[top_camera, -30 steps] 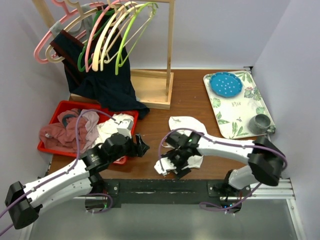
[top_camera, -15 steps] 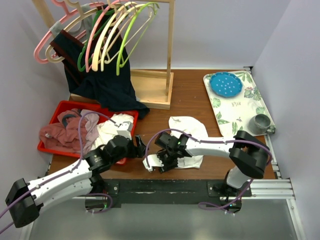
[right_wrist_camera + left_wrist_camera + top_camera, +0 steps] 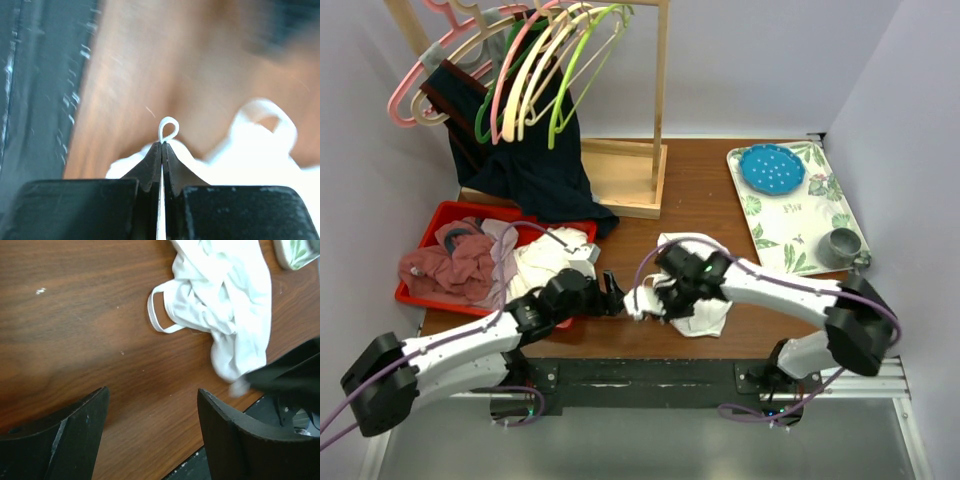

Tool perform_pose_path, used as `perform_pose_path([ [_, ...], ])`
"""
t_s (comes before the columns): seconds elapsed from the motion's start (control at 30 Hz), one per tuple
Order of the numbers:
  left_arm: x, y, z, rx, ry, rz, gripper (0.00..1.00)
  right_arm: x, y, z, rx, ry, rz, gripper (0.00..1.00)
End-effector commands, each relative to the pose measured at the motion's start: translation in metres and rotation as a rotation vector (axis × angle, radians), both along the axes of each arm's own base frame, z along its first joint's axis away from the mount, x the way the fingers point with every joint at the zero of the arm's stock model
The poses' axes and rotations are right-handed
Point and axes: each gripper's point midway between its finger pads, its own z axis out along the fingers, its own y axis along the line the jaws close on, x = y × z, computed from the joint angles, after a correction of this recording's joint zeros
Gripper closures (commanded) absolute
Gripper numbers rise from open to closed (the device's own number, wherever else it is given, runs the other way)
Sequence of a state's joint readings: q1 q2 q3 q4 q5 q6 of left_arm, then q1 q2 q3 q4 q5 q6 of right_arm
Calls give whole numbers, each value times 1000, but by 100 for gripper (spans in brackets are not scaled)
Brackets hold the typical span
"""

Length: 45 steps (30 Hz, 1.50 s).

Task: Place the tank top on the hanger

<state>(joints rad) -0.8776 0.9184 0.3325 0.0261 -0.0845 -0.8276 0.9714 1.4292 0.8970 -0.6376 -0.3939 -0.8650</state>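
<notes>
The white tank top (image 3: 700,318) lies bunched on the brown table near the front middle. My right gripper (image 3: 660,293) is shut on one edge of it and holds that edge up. In the right wrist view a small white loop of the fabric (image 3: 168,129) sticks out past the closed fingertips (image 3: 156,157). My left gripper (image 3: 612,297) is open and empty just left of it. The left wrist view shows the tank top (image 3: 220,295) beyond the spread fingers (image 3: 80,430), with a strap loop flat on the wood. The lime hanger (image 3: 575,75) hangs on the rack at the back left.
A red bin (image 3: 440,215) of clothes sits at the left. A wooden rack (image 3: 660,100) holds pink, cream and darker green hangers and a navy garment (image 3: 535,170). A leaf-print tray (image 3: 790,225) with a blue plate (image 3: 772,168) and grey cup (image 3: 840,245) is at the right.
My right gripper has carried the tank top's edge from the front table edge leftward and then back and up. My left gripper has crept right toward it.
</notes>
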Motion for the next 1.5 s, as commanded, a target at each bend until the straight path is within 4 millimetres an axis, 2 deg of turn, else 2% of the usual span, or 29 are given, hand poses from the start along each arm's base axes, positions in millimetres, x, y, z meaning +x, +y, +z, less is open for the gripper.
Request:
perform_pose_path([
  [0.0, 14, -30, 14, -81, -28, -36, 24, 18, -42, 66, 66, 31, -101, 100],
  [0.03, 17, -32, 0, -43, 6, -26, 24, 21, -48, 75, 85, 28, -121, 100],
  [0.1, 29, -41, 1, -27, 13, -9, 25, 28, -66, 90, 132, 3, -209, 100],
  [0.13, 31, -43, -15, 16, 52, -3, 27, 28, -73, 88, 136, -3, -239, 100],
  [0.2, 44, -55, -13, 39, 60, 9, 36, 33, -82, 95, 174, -40, -318, 100],
  [0.23, 45, -56, -31, 89, 100, 13, 39, 32, -87, 89, 168, -38, -344, 100],
  [0.27, 53, -63, -28, 102, 105, 19, 43, 35, -92, 89, 174, -35, -383, 100],
  [0.33, 58, -64, -45, 172, 130, 34, 48, 35, -95, 89, 194, -37, -413, 100],
  [0.37, 62, -68, -44, 182, 133, 37, 53, 38, -98, 89, 202, -34, -440, 100],
  [0.5, 65, -68, -59, 268, 140, 56, 67, 40, -100, 93, 237, -18, -480, 100],
  [0.53, 60, -61, -72, 342, 158, 61, 67, 40, -100, 94, 244, -18, -484, 100],
  [0.63, 55, -56, -87, 453, 165, 44, 78, 42, -101, 98, 255, -23, -496, 100],
  [0.7, 47, -47, -102, 539, 176, 27, 89, 44, -102, 102, 260, -31, -505, 100],
  [0.77, 45, -45, -104, 582, 171, 15, 100, 46, -104, 104, 259, -41, -516, 100],
  [0.87, 50, -40, -84, 608, 119, 27, 100, 59, -112, 119, 250, -113, -566, 100],
  [0.97, 68, -37, -16, 556, -25, 79, 100, 83, -129, 152, 255, -259, -665, 100],
  [1.0, 76, -34, 29, 488, -108, 120, 100, 96, -136, 176, 268, -342, -711, 100],
  [1.07, 84, -35, 92, 412, -226, 130, 100, 109, -144, 202, 289, -413, -774, 100],
  [1.1, 84, -30, 139, 322, -306, 146, 100, 116, -146, 229, 325, -465, -792, 100],
  [1.17, 86, -31, 216, 203, -454, 133, 100, 124, -153, 258, 352, -523, -845, 100],
  [1.2, 78, -28, 255, 119, -521, 110, 100, 129, -153, 288, 396, -568, -859, 100],
  [1.23, 73, -27, 299, 39, -592, 98, 100, 130, -155, 303, 419, -591, -871, 100],
  [1.27, 68, -26, 328, 6, -665, 72, 100, 131, -158, 318, 438, -606, -893, 100],
  [1.3, 58, -31, 351, -47, -706, 13, 100, 132, -160, 351, 493, -654, -902, 100],
  [1.33, 49, -28, 391, -111, -764, -6, 100, 131, -163, 366, 516, -674, -913, 100],
  [1.37, 43, -29, 407, -121, -804, -42, 100, 129, -163, 377, 535, -677, -919, 100],
  [1.4, 36, -39, 418, -146, -819, -106, 100, 123, -168, 408, 590, -726, -922, 100],
  [1.43, 28, -35, 446, -185, -861, -124, 100, 124, -170, 417, 604, -733, -936, 100],
  [1.47, 24, -38, 455, -201, -874, -149, 100, 120, -172, 426, 623, -743, -935, 100],
])
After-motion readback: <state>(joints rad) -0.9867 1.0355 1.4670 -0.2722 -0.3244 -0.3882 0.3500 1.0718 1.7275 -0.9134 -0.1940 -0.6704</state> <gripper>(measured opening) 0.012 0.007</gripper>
